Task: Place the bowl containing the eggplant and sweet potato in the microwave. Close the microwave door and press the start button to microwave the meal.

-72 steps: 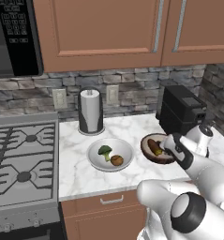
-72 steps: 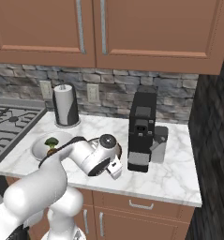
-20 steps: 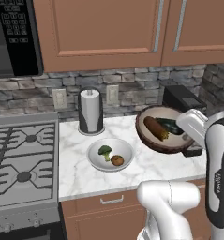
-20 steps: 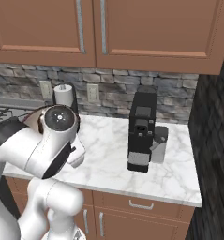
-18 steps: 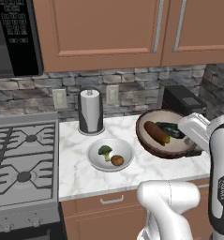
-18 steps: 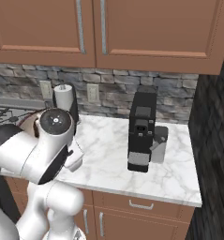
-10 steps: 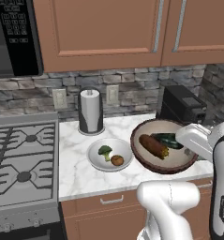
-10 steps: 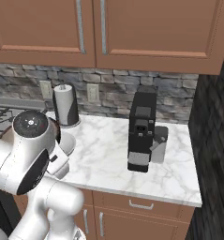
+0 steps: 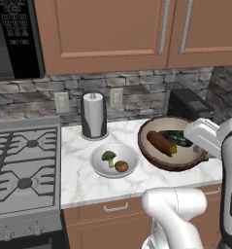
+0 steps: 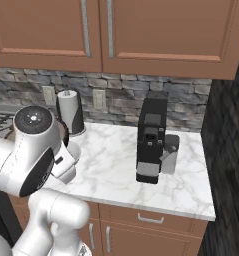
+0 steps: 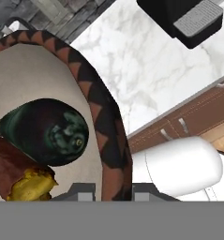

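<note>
marble counter [image 9: 83, 180], hand [image 11: 114, 190] pinching rim of bowl [image 9: 151, 154] lifted above it, eggplant [image 11: 45, 131] and sweet potato [image 9: 161, 143] inside

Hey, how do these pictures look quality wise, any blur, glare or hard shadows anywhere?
Left base view: evenly lit and sharp, soft shadow under the white bowl with broccoli. Right base view: dim at the right wall, the black coffee machine crisp. Hand view: the round dark-brown bowl's rim looms large, the dark greenish eggplant coarse-textured; no glare.
</note>
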